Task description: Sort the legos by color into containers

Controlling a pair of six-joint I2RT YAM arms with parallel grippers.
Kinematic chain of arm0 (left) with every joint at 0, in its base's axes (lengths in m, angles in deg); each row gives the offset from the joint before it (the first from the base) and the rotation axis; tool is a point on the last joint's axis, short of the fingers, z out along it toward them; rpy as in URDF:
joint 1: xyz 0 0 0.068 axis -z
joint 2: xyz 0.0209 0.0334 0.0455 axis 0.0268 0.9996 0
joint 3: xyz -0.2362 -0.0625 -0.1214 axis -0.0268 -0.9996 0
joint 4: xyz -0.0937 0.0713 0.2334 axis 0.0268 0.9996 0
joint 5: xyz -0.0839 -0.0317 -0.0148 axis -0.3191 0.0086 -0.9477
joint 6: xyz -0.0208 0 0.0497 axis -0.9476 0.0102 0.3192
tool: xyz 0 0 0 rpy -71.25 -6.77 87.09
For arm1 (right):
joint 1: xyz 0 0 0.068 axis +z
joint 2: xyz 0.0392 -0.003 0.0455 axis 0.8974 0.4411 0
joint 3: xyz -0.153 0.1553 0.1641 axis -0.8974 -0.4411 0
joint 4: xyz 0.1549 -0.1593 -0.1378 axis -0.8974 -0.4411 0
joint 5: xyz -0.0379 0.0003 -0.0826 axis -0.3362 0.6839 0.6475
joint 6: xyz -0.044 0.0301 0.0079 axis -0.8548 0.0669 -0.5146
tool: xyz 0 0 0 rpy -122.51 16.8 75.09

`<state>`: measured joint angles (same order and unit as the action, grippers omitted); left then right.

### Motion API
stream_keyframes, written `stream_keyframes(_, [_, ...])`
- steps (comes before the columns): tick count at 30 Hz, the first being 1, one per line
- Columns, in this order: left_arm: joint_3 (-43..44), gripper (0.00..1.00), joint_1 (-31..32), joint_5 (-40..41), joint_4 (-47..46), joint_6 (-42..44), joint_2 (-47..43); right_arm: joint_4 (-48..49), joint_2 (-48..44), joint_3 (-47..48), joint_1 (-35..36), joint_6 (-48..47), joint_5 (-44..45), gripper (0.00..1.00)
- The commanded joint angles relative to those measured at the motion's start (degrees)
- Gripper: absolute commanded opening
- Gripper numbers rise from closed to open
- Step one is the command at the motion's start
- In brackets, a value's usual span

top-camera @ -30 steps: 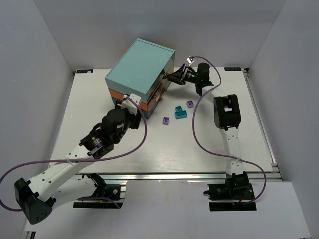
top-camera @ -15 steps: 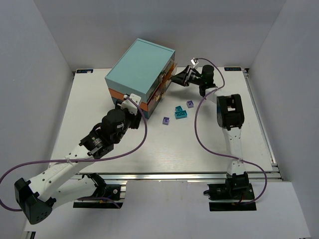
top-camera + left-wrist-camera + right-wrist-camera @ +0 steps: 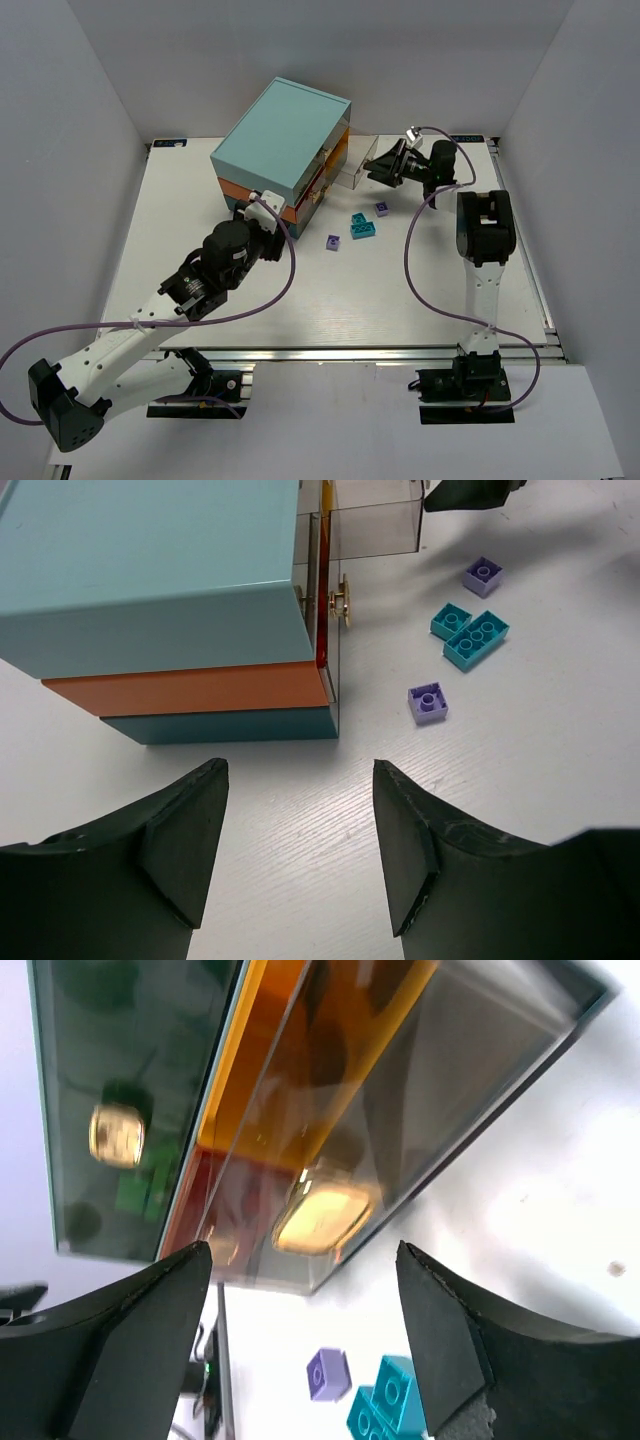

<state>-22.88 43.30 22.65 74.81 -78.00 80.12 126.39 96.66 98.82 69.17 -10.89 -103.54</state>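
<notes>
The chest (image 3: 285, 135) has light-teal, orange and blue layers. One clear smoky drawer (image 3: 347, 173) stands pulled out toward the right; it also shows in the left wrist view (image 3: 370, 528). My right gripper (image 3: 378, 168) is open just off that drawer's front, and its gold knob (image 3: 320, 1216) lies just beyond the fingertips. Green legos (image 3: 135, 1192) show dimly behind a second front. On the table lie a teal lego pair (image 3: 362, 226) and two lavender legos (image 3: 381, 209) (image 3: 332, 242). My left gripper (image 3: 262, 205) is open and empty over bare table near the chest's front corner (image 3: 300, 815).
A gold knob (image 3: 343, 600) sticks out from the chest's near front. The right arm's purple cable (image 3: 410, 250) hangs over the table right of the legos. White walls close in the table at left, back and right.
My right gripper has moved right, away from the chest, and the clear drawer has come out with it. The left arm and the loose legos have not moved.
</notes>
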Motion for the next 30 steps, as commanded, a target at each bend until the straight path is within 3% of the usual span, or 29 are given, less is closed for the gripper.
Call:
stream_keyframes(1, [-0.5,0.70,-0.2,-2.3,-1.0,0.4,-1.1,1.9,-4.7,-2.5,0.4,-4.1,-5.5,0.80])
stream_keyframes(4, [-0.4,0.70,-0.2,-2.8,-1.0,0.2,-1.6,-8.5,-9.0,-4.6,0.0,-13.8,-6.5,0.75])
stream_keyframes(6, [-0.5,0.70,-0.2,-3.3,-1.1,0.2,-1.9,-18.8,-13.2,-5.0,0.1,-30.6,-4.2,0.70])
stream_keyframes(7, [-0.5,0.70,-0.2,-3.6,-1.1,0.0,-2.1,-29.6,-16.2,-4.9,0.3,-37.0,-2.9,0.64])
stream_keyframes(8, [-0.4,0.70,-0.2,-3.8,-1.1,0.1,-2.1,-35.1,-17.7,-5.1,0.5,-49.5,1.4,0.61])
stream_keyframes(10, [-0.5,0.70,-0.2,-4.3,-1.3,0.0,-2.4,-44.7,-22.5,-6.7,1.2,-59.9,5.1,0.48])
stream_keyframes(17, [-0.6,0.70,-0.2,-4.8,-1.5,-0.2,-3.1,-50.8,-32.3,-17.9,2.8,-84.0,16.6,0.18])
stream_keyframes(18, [-0.7,0.70,-0.2,-4.6,-1.6,-0.2,-3.2,-52.2,-32.3,-17.9,3.2,-89.4,16.8,0.18])
stream_keyframes(20, [-0.8,0.70,-0.2,-4.6,-1.7,-0.2,-3.3,-57.6,-31.7,-18.2,4.1,-96.5,15.3,0.36])
stream_keyframes(21, [-0.8,0.70,-0.2,-4.6,-1.8,-0.2,-3.5,-59.6,-31.5,-18.6,4.6,-104.4,14.5,0.51])
stream_keyframes(22, [-0.8,0.70,-0.2,-4.3,-1.8,-0.1,-3.4,-60.7,-31.6,-19.1,4.9,-107.7,14.4,0.57])
stream_keyframes(25, [-1.0,0.70,-0.2,-4.1,-1.8,0.0,-3.6,-62.5,-32.3,-21.4,7.8,-117.6,16.6,0.73])
stream_keyframes(30, [-1.1,0.70,-0.2,-3.8,-1.9,0.0,-3.9,-61.1,-30.8,-21.7,10.6,-124.4,24.1,0.80])
